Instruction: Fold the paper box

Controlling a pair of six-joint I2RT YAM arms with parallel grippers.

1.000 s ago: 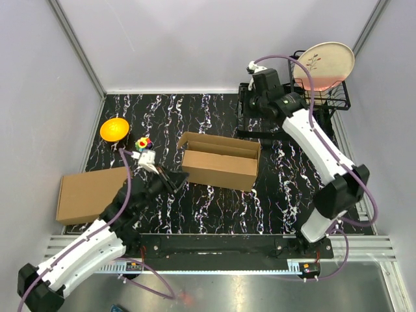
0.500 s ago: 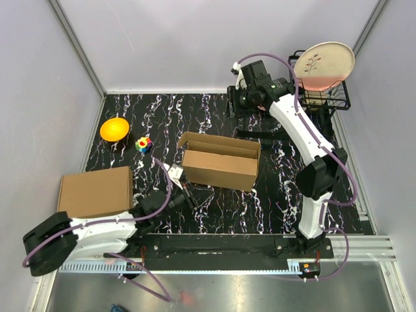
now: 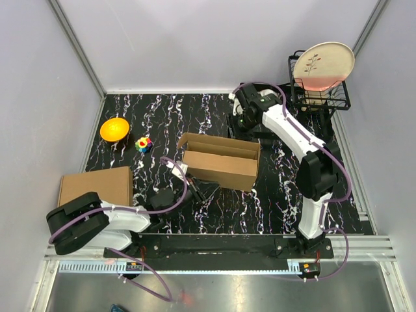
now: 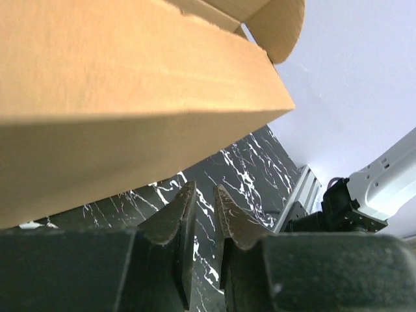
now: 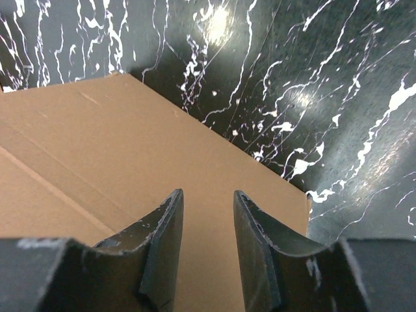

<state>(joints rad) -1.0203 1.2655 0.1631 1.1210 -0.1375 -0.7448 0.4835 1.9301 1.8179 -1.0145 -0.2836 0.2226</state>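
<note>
We found a glossy black tabletop (image 3: 195, 117), veined in white like marble, closed in on three sides by plain pale grey walls (image 3: 208, 39). Aluminium posts (image 3: 78, 49) rose at the back corners, a slotted metal rail (image 3: 377, 242) edged the near side, and light left a bright glare (image 5: 218, 16) on its polished surface.

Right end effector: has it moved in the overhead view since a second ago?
Yes. The right end effector has shifted left and nearer, away from the wire rack, toward the cardboard box.
</note>
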